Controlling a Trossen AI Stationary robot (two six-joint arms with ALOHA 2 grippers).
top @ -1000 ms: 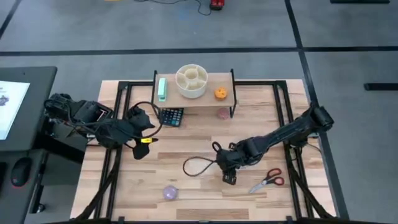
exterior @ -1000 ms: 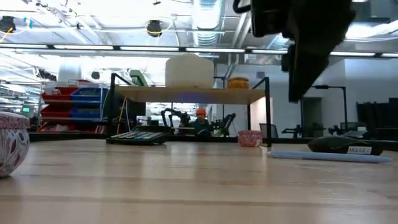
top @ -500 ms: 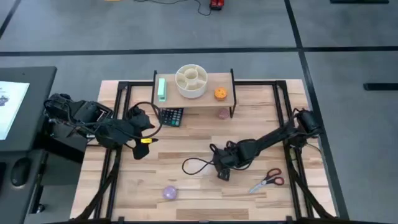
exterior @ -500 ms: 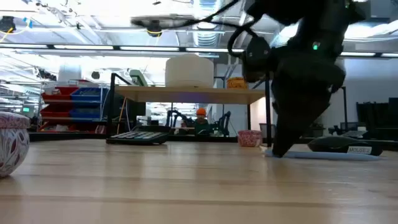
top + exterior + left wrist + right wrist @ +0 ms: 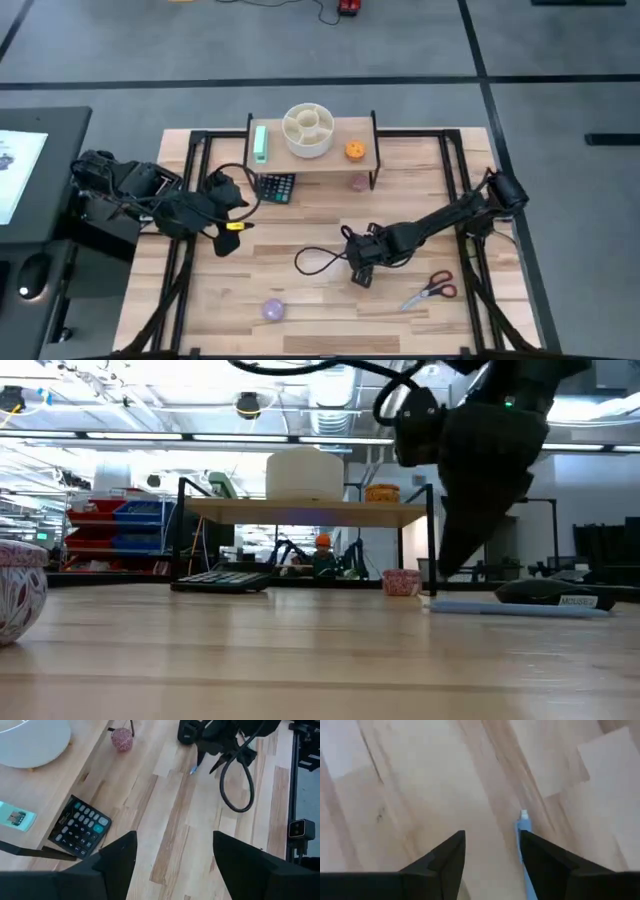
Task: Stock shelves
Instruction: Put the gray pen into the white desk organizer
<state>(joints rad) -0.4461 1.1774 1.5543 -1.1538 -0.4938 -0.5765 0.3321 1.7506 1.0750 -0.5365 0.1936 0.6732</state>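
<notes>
From above, my right gripper (image 5: 361,275) hangs over the middle of the table (image 5: 300,320), reaching in from the right edge. A black cable (image 5: 318,261) loops just beside it on the left. The scissors (image 5: 431,291) lie near it on the right, and a small purple ball (image 5: 274,309) sits farther off to its front left. The shelf (image 5: 316,152) stands well beyond it at the table's back edge, carrying a green stapler (image 5: 261,143), a white divided bowl (image 5: 308,129) and an orange piece (image 5: 354,150). A calculator (image 5: 277,187) lies partly under the shelf, and a pink ball (image 5: 358,182) rests by its right leg. My left gripper (image 5: 226,215) waits at the table's left side, near the calculator.

At table height, my right gripper (image 5: 462,565) points down, its tip just above a thin blue pen (image 5: 520,610) lying flat on the wood. The shelf (image 5: 305,512) stands behind it.

From my left wrist, my left fingers (image 5: 117,862) are spread wide with nothing between them; the calculator (image 5: 79,826) lies ahead.

From my right wrist, my right fingers (image 5: 442,860) are parted and empty, and the pen (image 5: 525,845) lies on the table against the inner edge of one finger, not gripped.
</notes>
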